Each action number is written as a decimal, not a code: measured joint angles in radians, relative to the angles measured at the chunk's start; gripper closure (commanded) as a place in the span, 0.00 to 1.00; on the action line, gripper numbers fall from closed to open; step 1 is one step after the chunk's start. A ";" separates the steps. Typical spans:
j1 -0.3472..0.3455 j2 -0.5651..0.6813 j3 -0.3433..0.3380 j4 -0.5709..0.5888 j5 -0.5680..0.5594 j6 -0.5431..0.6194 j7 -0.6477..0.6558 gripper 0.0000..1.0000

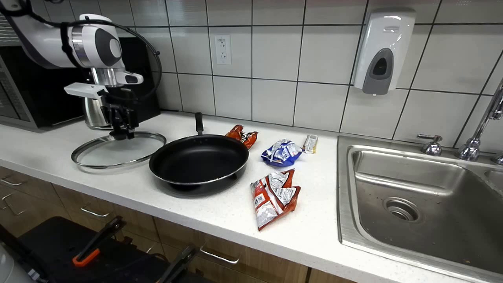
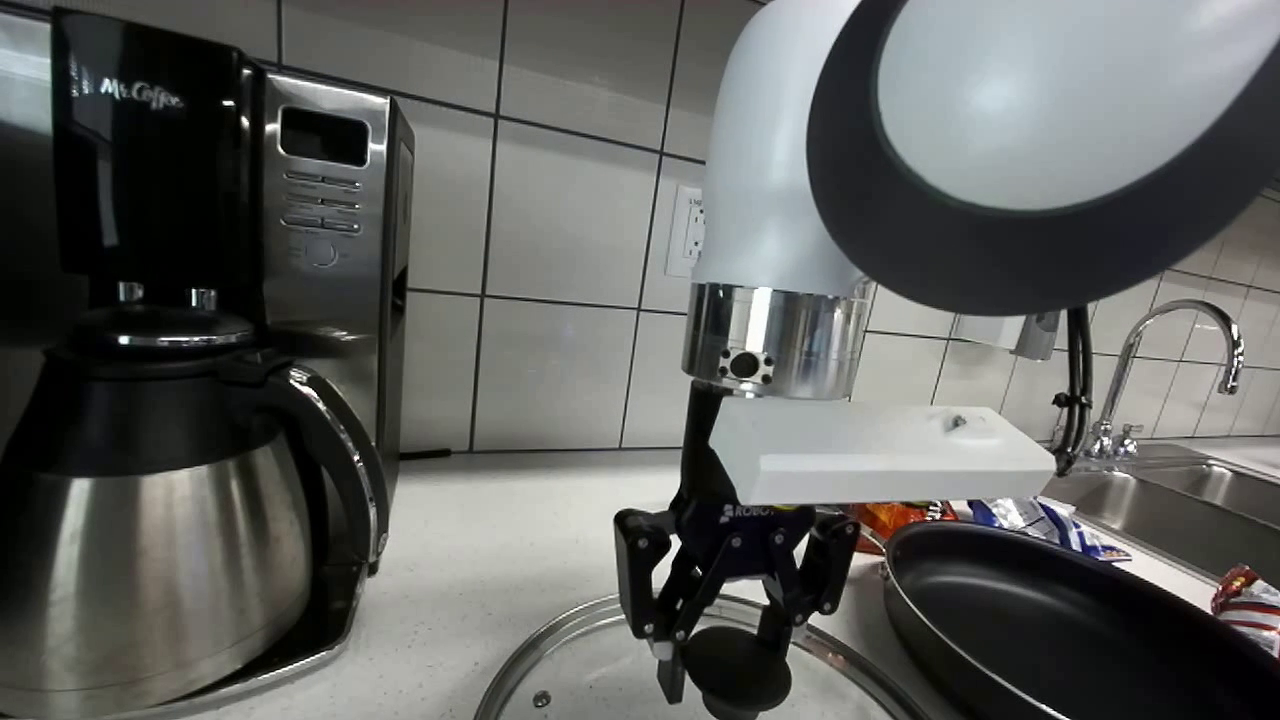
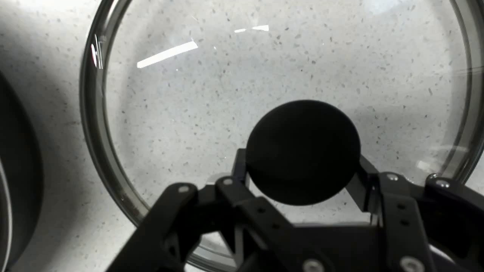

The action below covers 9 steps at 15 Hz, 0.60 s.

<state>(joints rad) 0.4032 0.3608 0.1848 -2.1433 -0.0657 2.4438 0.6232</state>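
The tool points straight down over a white table, its jaws set against opposite sides of the black knob of a glass lid and, by all appearances, gripping it; the wrist view shows no gap on either side. The lid lies directly beneath, round and so without a long axis; whether its rim touches the table cannot be told. Just beside it, on the sink side, sits a black frying pan, its dark inner base in plain view and its handle pointing toward the tiled wall. Across the lid from the pan, in an exterior view, stands a coffee maker with a steel carafe, contents hidden. Farther off, a red-and-white packet, a blue packet and an orange packet lie between the pan and a steel sink with its drain showing.
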 measured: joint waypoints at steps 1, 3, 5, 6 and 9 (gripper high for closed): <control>0.001 0.000 0.000 -0.006 0.000 0.003 0.008 0.63; 0.001 0.000 -0.001 -0.019 0.000 0.014 0.024 0.63; 0.001 0.000 -0.003 -0.031 0.000 0.027 0.038 0.63; 0.001 0.000 -0.004 -0.034 0.000 0.031 0.044 0.63; 0.001 0.000 -0.010 -0.041 0.000 0.045 0.056 0.63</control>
<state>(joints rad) 0.4041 0.3608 0.1752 -2.1841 -0.0655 2.4883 0.6793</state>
